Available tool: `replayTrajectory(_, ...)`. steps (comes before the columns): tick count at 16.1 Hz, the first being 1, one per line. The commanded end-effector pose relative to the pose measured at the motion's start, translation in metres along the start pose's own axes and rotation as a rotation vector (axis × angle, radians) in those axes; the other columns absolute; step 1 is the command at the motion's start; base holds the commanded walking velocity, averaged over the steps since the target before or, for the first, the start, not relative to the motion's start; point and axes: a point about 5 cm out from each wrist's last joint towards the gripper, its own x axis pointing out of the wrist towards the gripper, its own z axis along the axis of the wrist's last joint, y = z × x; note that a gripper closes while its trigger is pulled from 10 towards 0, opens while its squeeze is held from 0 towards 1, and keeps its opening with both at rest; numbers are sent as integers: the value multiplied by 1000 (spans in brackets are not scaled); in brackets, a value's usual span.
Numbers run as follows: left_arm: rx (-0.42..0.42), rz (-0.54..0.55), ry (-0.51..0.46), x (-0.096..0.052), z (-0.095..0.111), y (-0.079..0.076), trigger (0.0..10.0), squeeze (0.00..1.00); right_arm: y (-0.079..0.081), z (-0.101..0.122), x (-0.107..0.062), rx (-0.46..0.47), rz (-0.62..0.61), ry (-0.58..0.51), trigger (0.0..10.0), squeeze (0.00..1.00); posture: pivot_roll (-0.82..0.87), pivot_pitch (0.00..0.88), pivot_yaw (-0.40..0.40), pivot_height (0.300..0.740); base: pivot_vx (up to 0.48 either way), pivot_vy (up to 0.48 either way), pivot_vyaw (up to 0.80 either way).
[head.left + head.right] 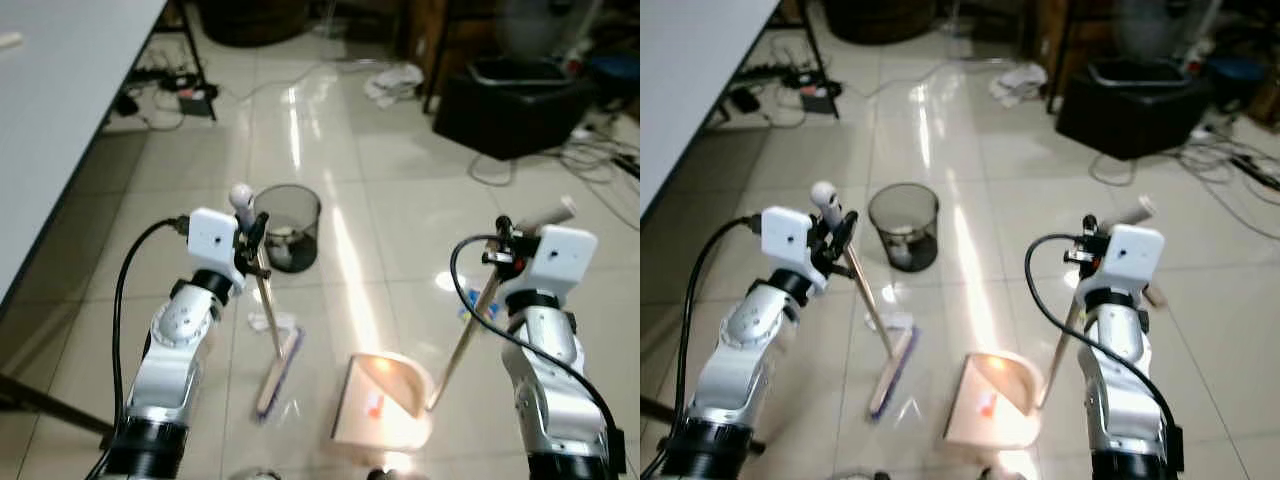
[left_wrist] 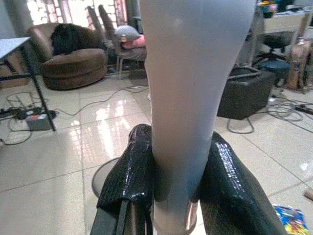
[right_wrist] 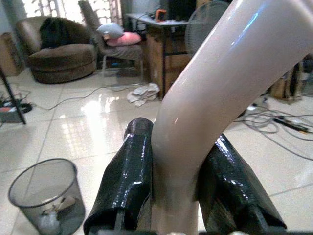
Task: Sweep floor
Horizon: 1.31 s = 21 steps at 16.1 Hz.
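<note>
My left gripper (image 1: pixel 256 232) is shut on the pale handle of a broom (image 1: pixel 263 296), whose brush head (image 1: pixel 277 372) rests on the tiled floor. The left wrist view has the grey-white broom handle (image 2: pixel 183 93) clamped between both black fingers (image 2: pixel 128 171). My right gripper (image 1: pixel 503 240) is shut on the beige handle of a dustpan (image 1: pixel 470 330). The pan (image 1: pixel 385 400) sits on the floor between my arms with a small orange scrap inside. The right wrist view has the dustpan handle (image 3: pixel 195 127) pinched between the fingers (image 3: pixel 131 171).
A dark mesh waste bin (image 1: pixel 287 226) with some trash stands ahead of the broom. A blue wrapper (image 1: pixel 472 300) lies on the floor by the dustpan handle. A white table (image 1: pixel 50 110) is on the left, a black box (image 1: pixel 510 100) and cables (image 1: pixel 600 150) far right.
</note>
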Motion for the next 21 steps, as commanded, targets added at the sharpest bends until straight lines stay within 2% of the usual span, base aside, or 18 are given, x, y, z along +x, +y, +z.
replayTrajectory(1, 44, 22, -40, 1, 10, 7, 10000, 0, 5, 4, 0, 37, 19, -26, 10000, 0, -4, 81, 66, 740, 439, 0, 0)
replayTrajectory(4, 48, 22, -42, 1, 11, 7, 10000, 0, 3, 4, 0, 34, 7, -25, 10000, 0, -3, 77, 67, 740, 439, 0, 0)
replayTrajectory(6, 50, 22, -42, 1, 11, 8, 10000, 0, 4, 3, 0, -11, 35, -27, 10000, 0, -1, 76, 65, 740, 439, 0, 0)
replayTrajectory(9, 53, 21, -41, 1, 10, 8, 10000, 0, 5, 3, 0, -1, 16, -31, 10000, 0, -1, 78, 65, 740, 447, 0, 631)
replayTrajectory(13, 53, 13, -34, 0, 9, 7, 10000, 0, 2, 1, -2, 35, 8, -22, 10000, 0, -3, 84, 71, 740, 448, 0, 0)
replayTrajectory(17, 56, 19, -31, -1, 9, 9, 10000, 0, 12, 0, -3, -21, 74, -14, 10000, 0, 3, 89, 67, 740, 445, 0, 545)
replayTrajectory(19, 60, 25, -27, -2, 8, 11, 10000, 0, 12, 0, -3, 0, 64, -17, 10000, 0, 6, 92, 66, 740, 446, 0, 800)
replayTrajectory(21, 61, 25, -23, -2, 8, 12, 10000, 0, 10, -3, -4, 38, 51, -5, 10000, 0, 6, 92, 69, 740, 407, 0, 0)
